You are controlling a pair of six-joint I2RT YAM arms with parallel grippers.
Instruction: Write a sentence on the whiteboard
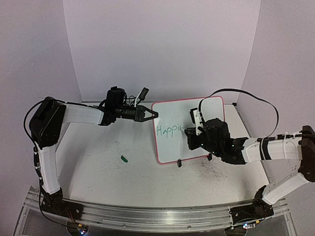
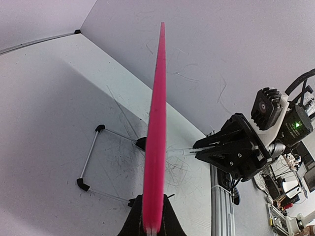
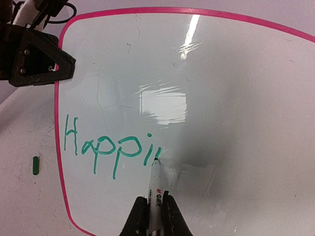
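So, green sentence (image 3: 106,147) "Happi", glossy whiteboard (image 3: 221,88) w/ pink rim

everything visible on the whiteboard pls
The whiteboard is glossy white with rounded corners and a pink rim, propped on a wire stand with black feet. The left gripper clamps its left edge. Green lettering reads "Happi" plus a partial stroke; the marker in the right gripper touches its face there.

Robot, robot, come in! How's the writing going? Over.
Left gripper shut on whiteboard rim. Right gripper shut on marker, tip on board. Sentence at "Happi", unfinished. Green cap lies aside.
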